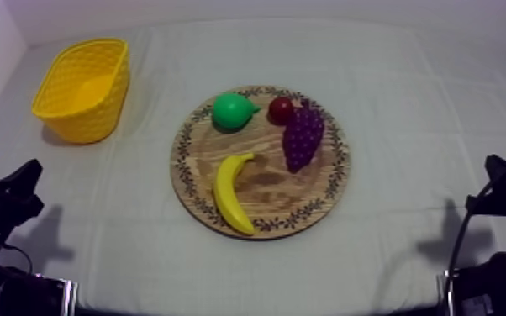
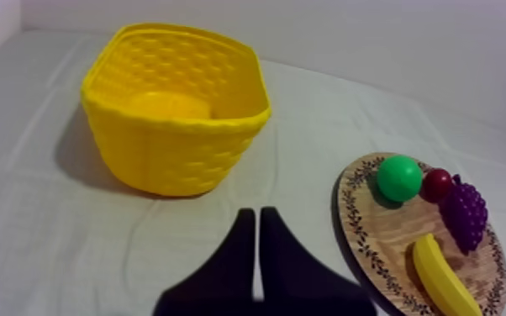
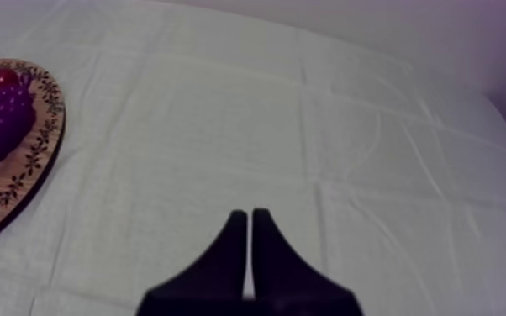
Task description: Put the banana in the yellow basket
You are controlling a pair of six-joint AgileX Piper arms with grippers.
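Left tool (image 2: 256, 215), right tool (image 3: 249, 215) closed; banana (image 1: 231, 192) on board (image 1: 266, 192).

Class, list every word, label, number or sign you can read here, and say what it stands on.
None to read. The round wooden board has a leafy pattern round its rim, no letters; the yellow woven basket and the grey-white cloth bear no writing.

The banana (image 1: 233, 195) lies on the near left part of the wooden board (image 1: 340, 164), with bare wood between it and the grapes (image 1: 302, 136) to its right and the pear (image 1: 231, 111) beyond it. Bare cloth (image 1: 139, 181) runs from the board's left rim to the yellow basket (image 1: 82, 88) at the far left, whose mouth opens upward.
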